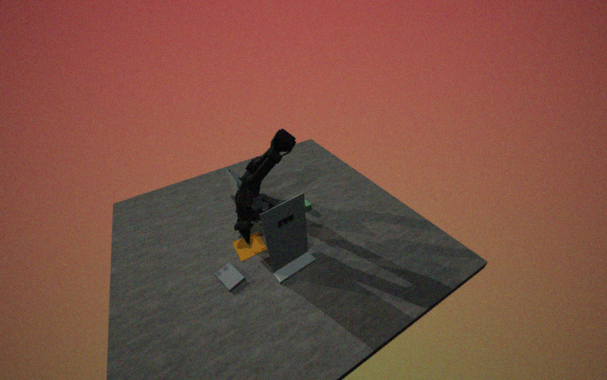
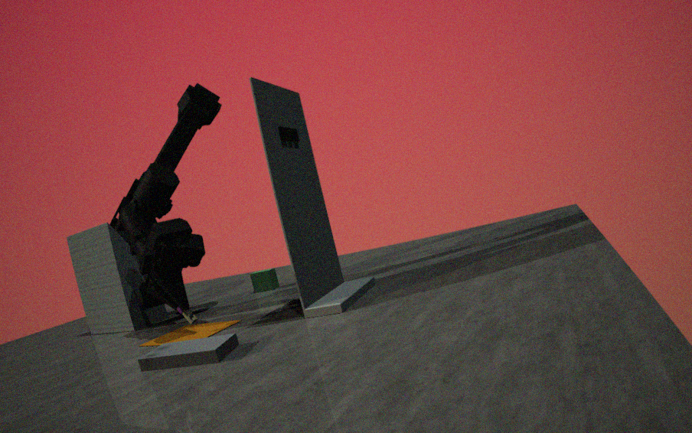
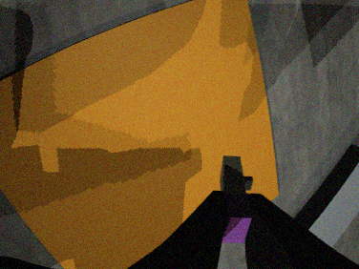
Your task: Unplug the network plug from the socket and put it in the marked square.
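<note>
The orange marked square (image 1: 244, 254) (image 2: 204, 330) (image 3: 143, 105) lies flat on the table. My gripper (image 1: 248, 242) (image 3: 234, 203) points down over it and is shut on the plug. The plug (image 2: 190, 318) (image 3: 232, 174) is small and grey, with a purple part between the fingers, and sticks out past the fingertips. It is tilted, low over the square near its edge; whether it touches the square I cannot tell. The upright panel (image 1: 286, 244) (image 2: 303, 203) stands beside the square, with dark openings (image 1: 285, 220) (image 2: 288, 136) high up.
A flat grey block (image 1: 229, 276) (image 2: 188, 354) lies close to the square. A tall grey block (image 2: 94, 280) stands behind the arm's lower part. A green block (image 1: 307, 205) (image 2: 264, 280) lies beyond the panel. The panel has a grey foot (image 1: 294, 267) (image 2: 341, 298).
</note>
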`<action>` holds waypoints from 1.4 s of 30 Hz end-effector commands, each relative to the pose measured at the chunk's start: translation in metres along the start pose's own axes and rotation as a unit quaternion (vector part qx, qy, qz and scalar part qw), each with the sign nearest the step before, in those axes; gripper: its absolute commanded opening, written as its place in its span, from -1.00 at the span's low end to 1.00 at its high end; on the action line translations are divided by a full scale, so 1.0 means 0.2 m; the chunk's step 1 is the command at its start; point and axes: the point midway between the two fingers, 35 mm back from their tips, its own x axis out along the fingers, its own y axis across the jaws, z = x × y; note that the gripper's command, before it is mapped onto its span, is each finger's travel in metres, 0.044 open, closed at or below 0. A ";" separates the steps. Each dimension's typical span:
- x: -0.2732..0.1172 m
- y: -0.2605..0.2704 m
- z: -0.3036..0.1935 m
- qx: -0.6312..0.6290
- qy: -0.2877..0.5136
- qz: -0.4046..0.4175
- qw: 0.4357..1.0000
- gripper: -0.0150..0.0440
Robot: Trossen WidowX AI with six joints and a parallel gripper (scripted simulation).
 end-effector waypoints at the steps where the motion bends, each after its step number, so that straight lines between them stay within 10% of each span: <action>1: 0.02 0.03 0.00 0.004 0.002 0.002 1.000 -0.49; 30: 0.06 0.06 0.01 0.002 -0.001 0.002 1.000 -0.49; 36: 0.06 0.06 0.01 0.002 -0.001 0.002 1.000 0.04; 42: 0.05 0.06 0.01 0.002 -0.001 0.002 1.000 0.04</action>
